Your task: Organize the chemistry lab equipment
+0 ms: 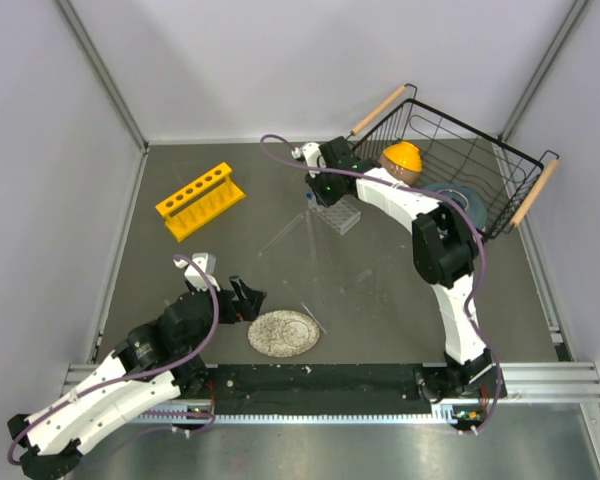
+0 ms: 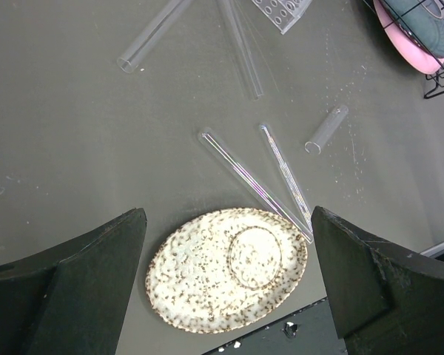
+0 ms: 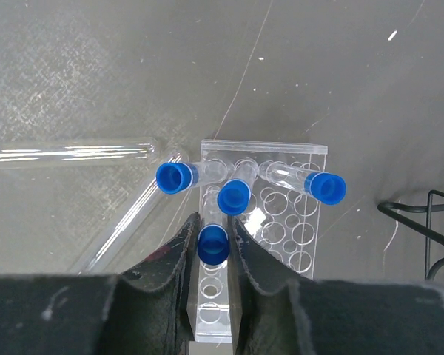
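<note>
My right gripper is shut on a blue-capped vial and holds it upright over the small clear plastic rack. Three more blue-capped vials stand tilted in that rack. Long clear test tubes lie beside it. My left gripper is open and empty above the speckled disc. Two test tubes lie just beyond the disc, two more lie farther off, and a short uncapped vial lies to the right. The yellow six-hole rack stands empty at the far left.
A black wire basket with dishes and an orange object stands at the back right, close behind my right arm. The speckled disc lies near the table's front edge.
</note>
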